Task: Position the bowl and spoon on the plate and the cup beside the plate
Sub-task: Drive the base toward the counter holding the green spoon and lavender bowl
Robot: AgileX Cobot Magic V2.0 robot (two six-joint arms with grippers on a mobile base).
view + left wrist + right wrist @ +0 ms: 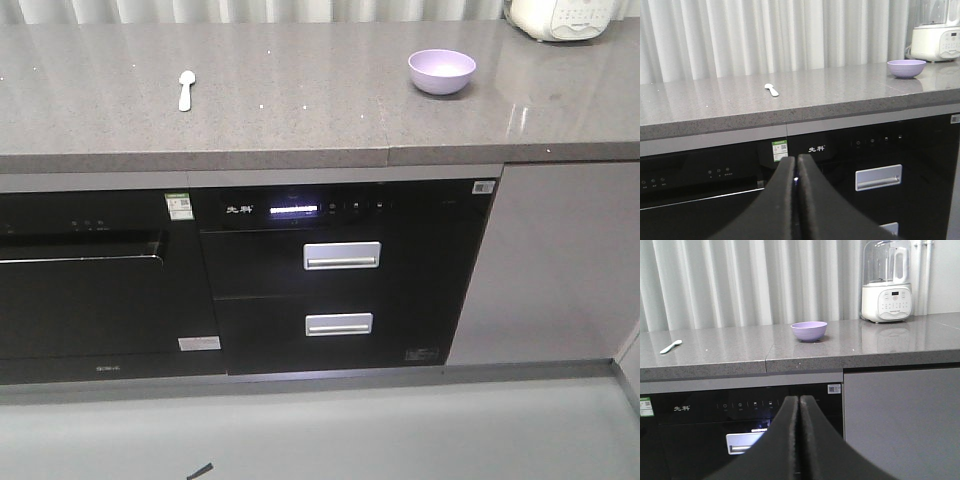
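Both the left gripper [795, 163] and right gripper [799, 401] have their jaws pressed together with nothing in them, down low in front of the black appliances [340, 300]. Up on the grey counter [300, 115], the purple bowl [441, 71] sits toward the right. The spoon [185, 90] lies well apart on the left.

A white blender [886, 282] stands on the grey countertop [740, 352].
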